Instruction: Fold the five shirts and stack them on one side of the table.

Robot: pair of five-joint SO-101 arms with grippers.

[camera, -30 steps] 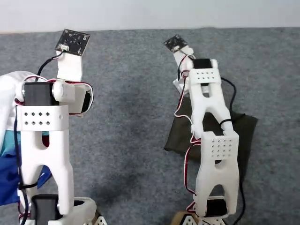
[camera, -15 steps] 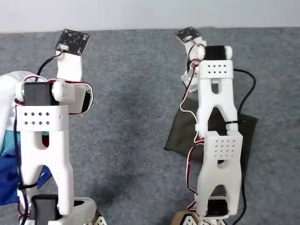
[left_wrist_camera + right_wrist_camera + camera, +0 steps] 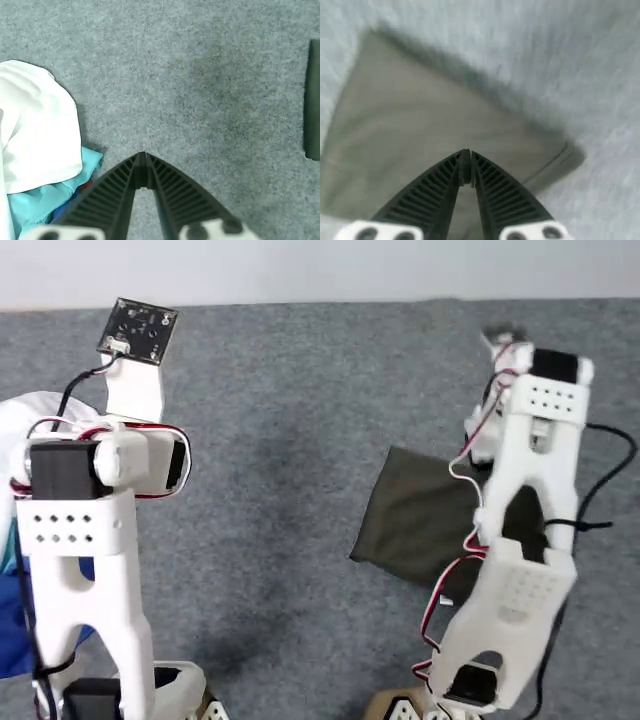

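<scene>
Dark olive shirt [image 3: 420,515] is folded into a flat rectangle on the right half of the grey table [image 3: 280,390], so I read it as shirt one done and the base of the stack. Right gripper [image 3: 465,155] hangs over it, near one corner, jaws pressed together with nothing between them. Unfolded ones are heaped at the table's left edge: white shirt [image 3: 35,130] on top, teal shirt [image 3: 45,200] under it, blue shirt [image 3: 15,630] lower at the near-left. Can't count the rest of the heap from here. Left gripper [image 3: 144,160] sits over bare table just beside that heap, also fully closed and empty. Open middle of the table between heap and folded shirt is the obvious work area. Step in hand, as I judge it: between shirts, fetching the next one. Next move needs the left jaws opened, a pinch on the white shirt's edge, then a drag to the middle to spread it flat without pulling the teal one along.
</scene>
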